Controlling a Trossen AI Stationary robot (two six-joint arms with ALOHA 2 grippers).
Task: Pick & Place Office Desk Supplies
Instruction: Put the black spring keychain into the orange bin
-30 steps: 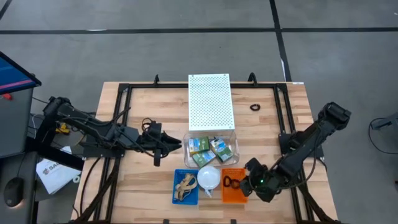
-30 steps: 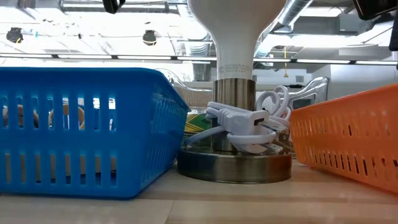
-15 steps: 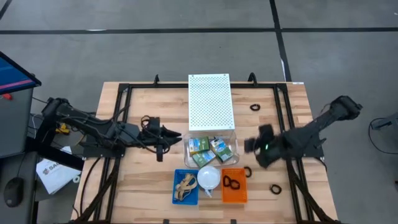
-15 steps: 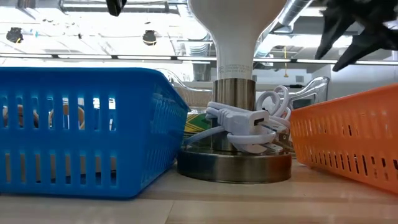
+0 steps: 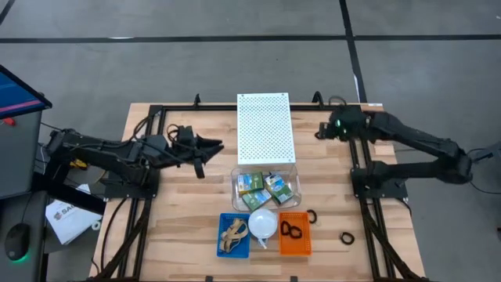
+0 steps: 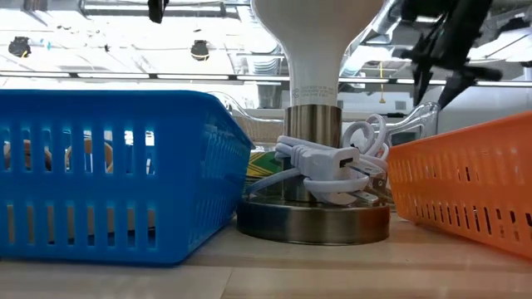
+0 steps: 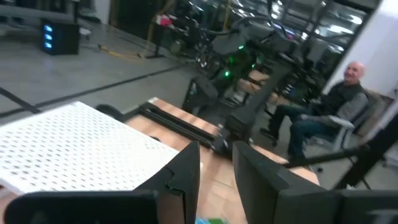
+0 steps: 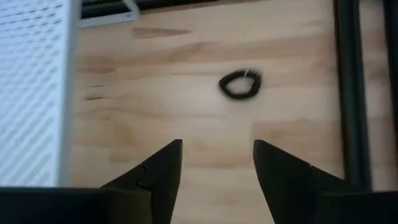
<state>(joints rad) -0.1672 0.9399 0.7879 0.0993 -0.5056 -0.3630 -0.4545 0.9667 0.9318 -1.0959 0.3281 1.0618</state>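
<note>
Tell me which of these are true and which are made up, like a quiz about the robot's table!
1. The right gripper has open fingers, with a black ring lying on the wood ahead. True.
2. The orange basket holds crayon boxes. False: it holds black loops; the crayon boxes sit in the clear bin.
3. The blue basket has tan rubber bands in it. True.
4. The left gripper is carrying a crayon box. False: nothing is between its fingers.
5. Two black rings lie on the table beside the orange basket. True.
</note>
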